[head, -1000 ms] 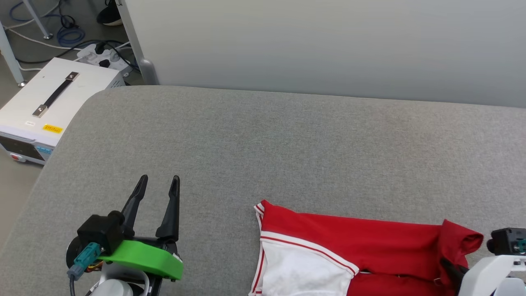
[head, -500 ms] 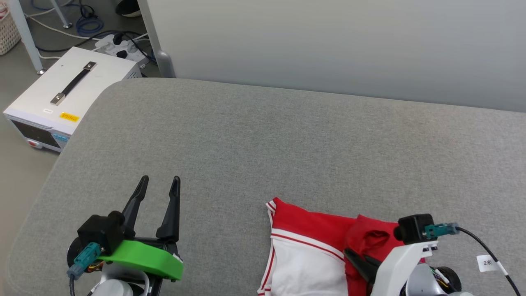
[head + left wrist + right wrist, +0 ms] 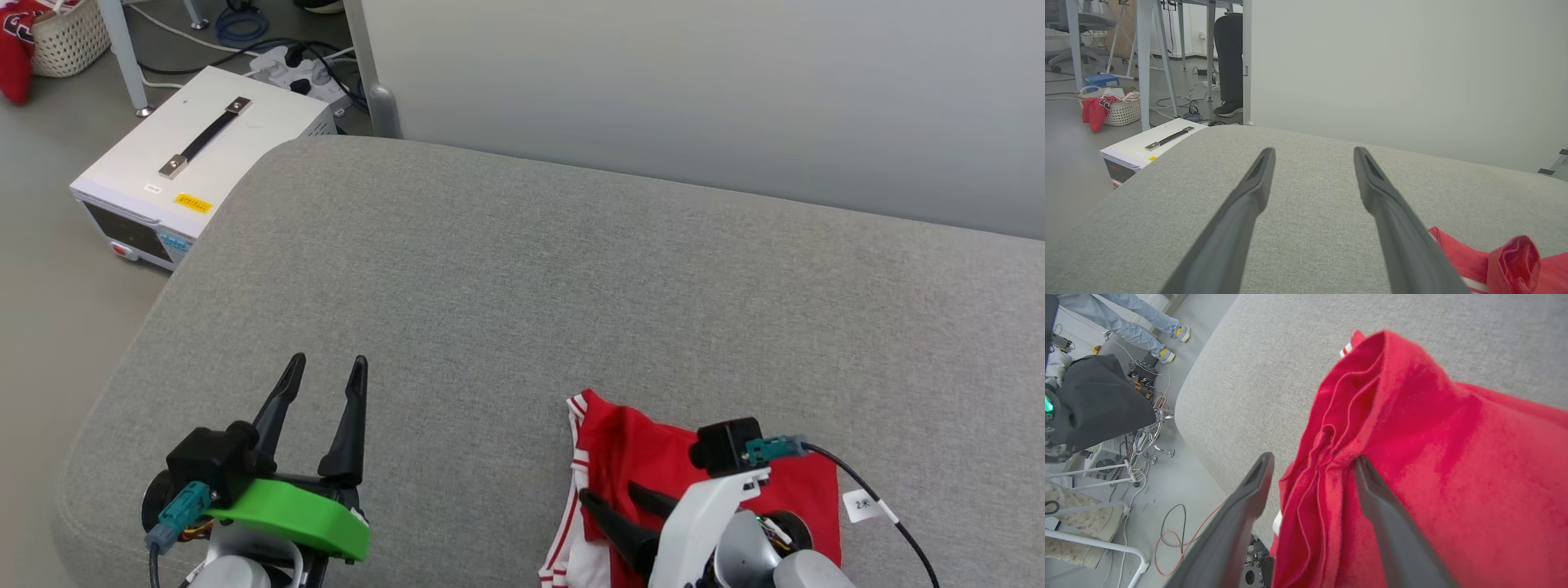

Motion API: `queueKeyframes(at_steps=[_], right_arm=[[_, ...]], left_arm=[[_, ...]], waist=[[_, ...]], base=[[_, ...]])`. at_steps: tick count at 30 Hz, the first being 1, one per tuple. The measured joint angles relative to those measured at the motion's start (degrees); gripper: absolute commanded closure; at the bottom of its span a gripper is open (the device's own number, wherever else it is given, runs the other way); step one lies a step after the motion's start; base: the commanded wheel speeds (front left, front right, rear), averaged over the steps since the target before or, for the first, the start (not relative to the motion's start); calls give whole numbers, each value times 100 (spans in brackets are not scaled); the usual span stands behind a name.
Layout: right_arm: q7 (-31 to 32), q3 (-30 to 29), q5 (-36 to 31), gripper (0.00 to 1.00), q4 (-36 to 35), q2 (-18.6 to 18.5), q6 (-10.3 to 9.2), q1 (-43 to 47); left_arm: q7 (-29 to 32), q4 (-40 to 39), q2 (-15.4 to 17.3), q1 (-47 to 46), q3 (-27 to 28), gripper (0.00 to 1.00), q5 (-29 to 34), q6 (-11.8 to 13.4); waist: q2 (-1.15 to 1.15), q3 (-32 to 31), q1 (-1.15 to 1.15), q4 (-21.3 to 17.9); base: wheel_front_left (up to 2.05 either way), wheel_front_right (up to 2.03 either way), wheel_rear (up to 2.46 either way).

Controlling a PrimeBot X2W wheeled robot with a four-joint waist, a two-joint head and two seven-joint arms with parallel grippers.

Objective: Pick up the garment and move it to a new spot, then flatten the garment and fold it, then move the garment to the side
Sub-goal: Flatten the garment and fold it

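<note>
A grey padded surface spreads before the robot, with a pale panel standing behind it. Nearest, at 7 o'clock, the left gripper hovers over bare padding, its fingers apart and empty. At 5 o'clock the right gripper sits low on the shirt. Its fingers are also spread, straddling a raised red fold without pinching it. The shirt lies bunched and doubled over by the near edge, striped trim showing along its 9 o'clock side.

It looks light, soft and limp, so I'd expect it to sag and slump wherever it isn't held. The trimmed hem or a shoulder seam should give the firmest bite, with one corner per gripper to keep it spread.

Farther off, on the floor at 10 o'clock, stands a white box. A basket sits at 11.
</note>
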Motion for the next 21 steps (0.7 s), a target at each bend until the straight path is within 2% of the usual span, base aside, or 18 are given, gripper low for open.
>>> queueKeyframes(at_steps=[5, 10, 12, 15, 21], right_arm=[[-158, 454, 196, 0, 24, 11, 0, -158], [-309, 582, 338, 0, -54, 14, 0, -287], [-628, 232, -776, 0, -236, -82, 1, -696], [-940, 35, -1592, 0, -425, -555, 1, -923], [-1510, -703, -2370, 0, -725, -1262, 1, -1012]], left_arm=[[0, 0, 10, 0, 8, 0, 0, 3], [0, -26, 2, 1, 15, 0, -12, 5], [0, -91, -12, 3, 47, 0, -11, 7], [0, -140, -77, 8, 89, 0, -18, 5], [0, -189, -211, 17, 123, 0, -7, 3]], waist=[[0, -16, 0, -6], [0, -49, 0, -69], [0, -100, 0, -218], [0, -122, 0, -324], [0, -153, 0, -553]], base=[[0, 0, 0], [0, 0, 0], [0, 0, 0], [0, 0, 0], [0, 0, 0]])
